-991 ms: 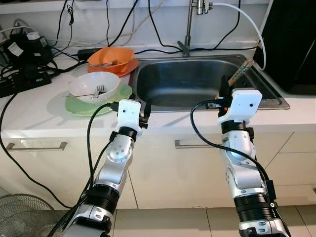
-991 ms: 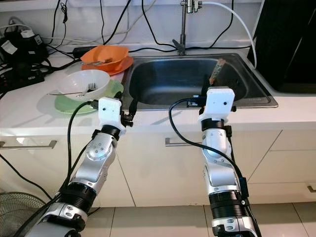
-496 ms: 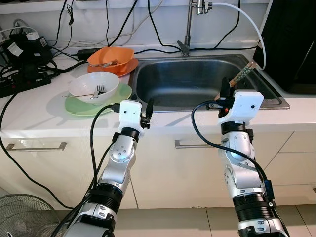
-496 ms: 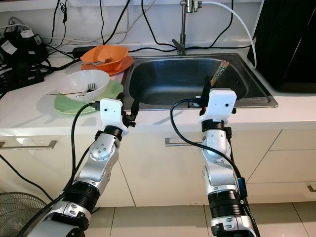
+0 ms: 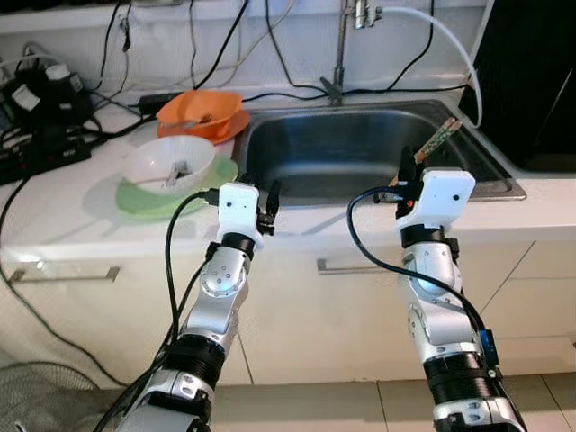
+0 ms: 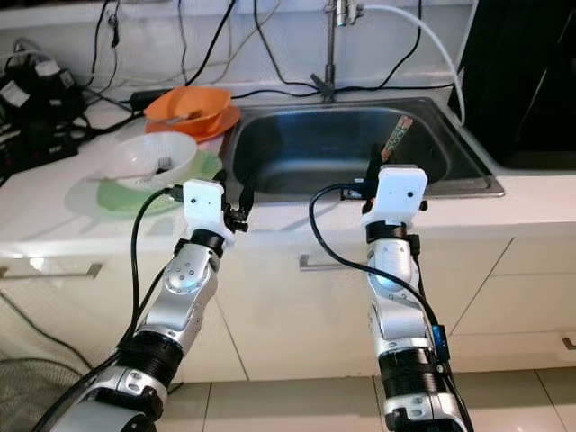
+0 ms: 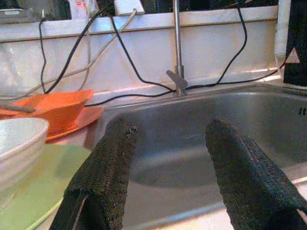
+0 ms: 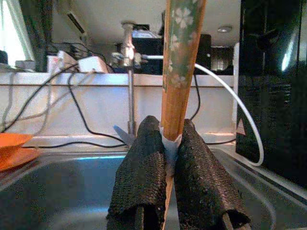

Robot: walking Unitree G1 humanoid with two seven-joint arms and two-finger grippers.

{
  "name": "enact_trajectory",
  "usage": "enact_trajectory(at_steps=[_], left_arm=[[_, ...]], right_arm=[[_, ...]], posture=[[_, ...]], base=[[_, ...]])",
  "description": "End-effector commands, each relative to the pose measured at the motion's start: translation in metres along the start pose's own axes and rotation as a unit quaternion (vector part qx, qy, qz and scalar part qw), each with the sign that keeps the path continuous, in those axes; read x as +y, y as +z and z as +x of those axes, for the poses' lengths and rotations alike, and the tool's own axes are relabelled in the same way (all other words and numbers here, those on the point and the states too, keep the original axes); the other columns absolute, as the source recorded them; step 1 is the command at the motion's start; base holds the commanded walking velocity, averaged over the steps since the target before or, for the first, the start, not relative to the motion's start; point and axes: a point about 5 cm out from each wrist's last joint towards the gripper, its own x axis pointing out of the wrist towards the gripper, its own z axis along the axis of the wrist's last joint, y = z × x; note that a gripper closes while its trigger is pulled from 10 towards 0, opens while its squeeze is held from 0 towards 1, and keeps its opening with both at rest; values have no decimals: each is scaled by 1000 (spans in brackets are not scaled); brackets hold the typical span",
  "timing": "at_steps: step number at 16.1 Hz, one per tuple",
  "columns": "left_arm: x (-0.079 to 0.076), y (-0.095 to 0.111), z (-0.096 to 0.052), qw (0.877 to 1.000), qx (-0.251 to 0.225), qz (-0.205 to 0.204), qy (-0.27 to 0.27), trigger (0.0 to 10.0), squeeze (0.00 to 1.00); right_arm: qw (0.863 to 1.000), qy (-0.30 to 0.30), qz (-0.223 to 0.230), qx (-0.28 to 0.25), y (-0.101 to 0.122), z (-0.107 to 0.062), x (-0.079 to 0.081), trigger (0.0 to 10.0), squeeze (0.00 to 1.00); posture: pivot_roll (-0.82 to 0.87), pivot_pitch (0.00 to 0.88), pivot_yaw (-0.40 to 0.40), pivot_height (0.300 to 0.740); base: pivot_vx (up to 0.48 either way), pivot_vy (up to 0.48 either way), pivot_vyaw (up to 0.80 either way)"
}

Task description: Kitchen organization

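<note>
White countertop [image 5: 81,225] ran across the scene, with a stainless sink [image 5: 360,153] set into it and a tap [image 5: 340,54] at the sink's 12 o'clock edge. At 9 o'clock from the sink stood a white bowl [image 5: 169,164] holding a fork [image 5: 177,168], resting on a green plate [image 5: 135,196]; at 1 o'clock from that stack sat an orange bowl [image 5: 200,110] on an orange plate [image 6: 216,126]. Power strips and black cables [image 5: 40,117] crowded the far left of the counter. The right gripper [image 8: 165,191] was positioned at the sink's 5 o'clock rim, its fingers pressed together on a pair of floral-patterned chopsticks [image 8: 178,72] that projected up and toward 1 o'clock over the basin. The left gripper [image 7: 168,177] was positioned at the sink's 7 o'clock corner, fingers spread, gripping nothing, aimed across the basin toward the tap. Assessment: the task appeared to be at an early stage. The chopsticks were in hand but not yet deposited, the basin looked bare, and both bowl-and-plate stacks with the fork remained on the counter to be handled.
</note>
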Motion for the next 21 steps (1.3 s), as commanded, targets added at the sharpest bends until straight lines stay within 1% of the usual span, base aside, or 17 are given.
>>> enact_trajectory(at_steps=[1, 2, 11, 14, 18, 21], left_arm=[[4, 2, 2, 1000, -4, 2, 2, 10000, 0], [3, 2, 2, 1000, -4, 2, 2, 10000, 0], [2, 2, 3, 1000, -5, 1, -1, 10000, 0], [2, 1, 2, 1000, -6, 2, -2, 10000, 0], [2, 0, 1, 1000, -3, 2, -1, 10000, 0], [2, 0, 1, 1000, -2, 3, -1, 10000, 0]], right_arm=[[1000, 11, 2, 1, -1, 0, 4, 10000, 0], [1000, 5, 16, 2, -1, 0, 4, 10000, 0], [1000, 7, 6, 4, -1, 1, 2, 10000, 0], [1000, 12, -3, 4, -1, 2, 3, 10000, 0], [1000, 10, 8, 6, -2, 1, 3, 10000, 0], [1000, 10, 8, 7, -2, 2, 3, 10000, 0]], posture=[[-3, 0, 92, 740], [-3, 0, 92, 740], [-3, 0, 85, 740], [-2, 0, 82, 740], [0, 0, 78, 740], [0, 0, 78, 740]], base=[[334, 0, 400], [330, 0, 0], [324, 0, 0], [0, 0, 0], [0, 0, 0], [264, 0, 0]])
